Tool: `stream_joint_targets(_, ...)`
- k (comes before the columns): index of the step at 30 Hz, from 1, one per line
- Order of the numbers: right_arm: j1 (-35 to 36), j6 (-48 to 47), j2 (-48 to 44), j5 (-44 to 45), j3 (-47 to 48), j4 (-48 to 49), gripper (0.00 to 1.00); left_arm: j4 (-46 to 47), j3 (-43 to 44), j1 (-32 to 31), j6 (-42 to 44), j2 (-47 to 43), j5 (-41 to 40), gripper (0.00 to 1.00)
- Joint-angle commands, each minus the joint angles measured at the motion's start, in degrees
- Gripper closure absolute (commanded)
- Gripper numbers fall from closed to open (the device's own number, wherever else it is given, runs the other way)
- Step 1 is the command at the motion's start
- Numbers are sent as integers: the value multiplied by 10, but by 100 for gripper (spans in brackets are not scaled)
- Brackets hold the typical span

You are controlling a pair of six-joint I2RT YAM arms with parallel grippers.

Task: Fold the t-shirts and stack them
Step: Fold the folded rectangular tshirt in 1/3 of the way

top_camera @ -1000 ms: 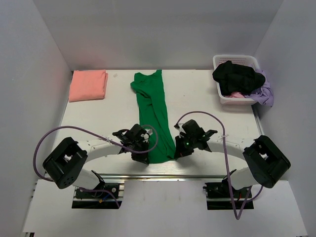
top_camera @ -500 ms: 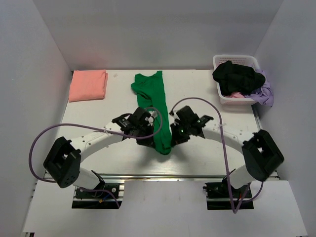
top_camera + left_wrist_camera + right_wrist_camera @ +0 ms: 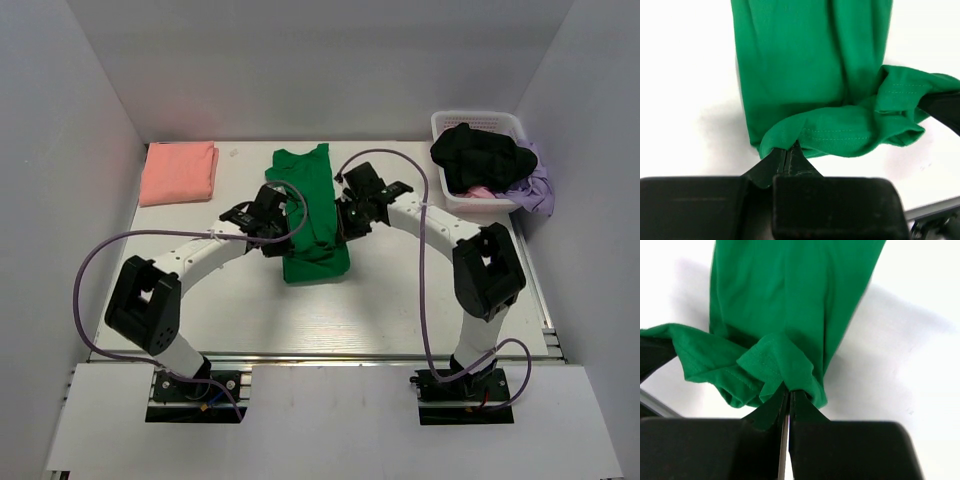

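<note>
The green shirt (image 3: 305,190) lies lengthwise in the middle of the desk (image 3: 420,290), its collar toward the far wall. Its near hem is pinched at one corner by the left hand (image 3: 788,152) and at the other by the right hand (image 3: 789,392), each pressed shut on a fold of cloth. The hem is held above the shirt's middle, with a doubled loop of cloth trailing behind it. For a clean fold, both corners should be kept level and lightly stretched apart, carried on toward the collar until the edges line up, and lowered onto the cloth before being let go. The folded pink shirt (image 3: 179,172) is seen at the far left corner, well apart. Compared with a second ago, the hem has been lifted from the near edge of the desk and brought over the shirt's middle, and the long strip has been much shortened.
</note>
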Motion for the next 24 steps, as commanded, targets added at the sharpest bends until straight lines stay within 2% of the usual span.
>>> stream_joint_targets(1,-13,-22,24,17,72,-36,100,49,49,14,16,-14,-25,100)
stream_joint_targets(8,-33,-54,80,3,172,-54,100,37,132,53,38,52,-49,100)
stream_joint_targets(15,-44,-74,140,-32,255,-67,100,44,168,83,52,98,-49,100)
stream_joint_targets(24,-64,-73,201,-56,309,-43,98,110,187,108,118,146,18,100)
